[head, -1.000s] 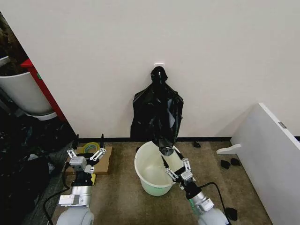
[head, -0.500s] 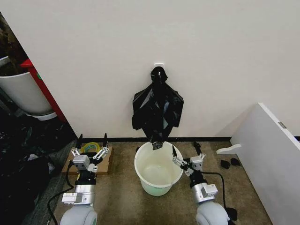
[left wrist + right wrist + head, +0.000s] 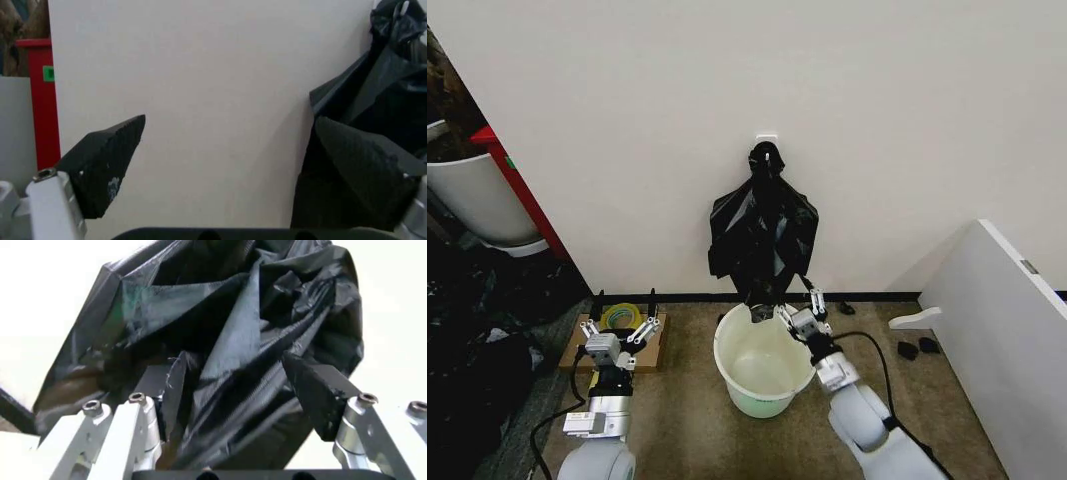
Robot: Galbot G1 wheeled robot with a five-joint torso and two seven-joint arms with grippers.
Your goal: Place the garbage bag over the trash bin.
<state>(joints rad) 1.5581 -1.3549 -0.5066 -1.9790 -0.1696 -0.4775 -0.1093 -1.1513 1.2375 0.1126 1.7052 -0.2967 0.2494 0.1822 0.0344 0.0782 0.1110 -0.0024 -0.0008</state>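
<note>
Right gripper point(image 3: 793, 303) agape at garbage bag point(image 3: 761, 236)

Garbage bag point(image 3: 762, 238): hangs on the wall, directly behind and above the trash bin point(image 3: 763, 360).
Trash bin: on the floor, centre, before the wall.
Right tool point(image 3: 798, 311): over the bin's back rim, apparently touching the bag's bottom.
Left tool point(image 3: 617, 325): left of bin, well apart.

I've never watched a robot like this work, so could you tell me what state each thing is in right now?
garbage bag: hanging from a wall hook, crumpled, not over the bin.
trash bin: upright on the floor, unlined.
right gripper: open, raised at the bag's lower edge above the bin's far rim.
left gripper: open, away from the bin.
</note>
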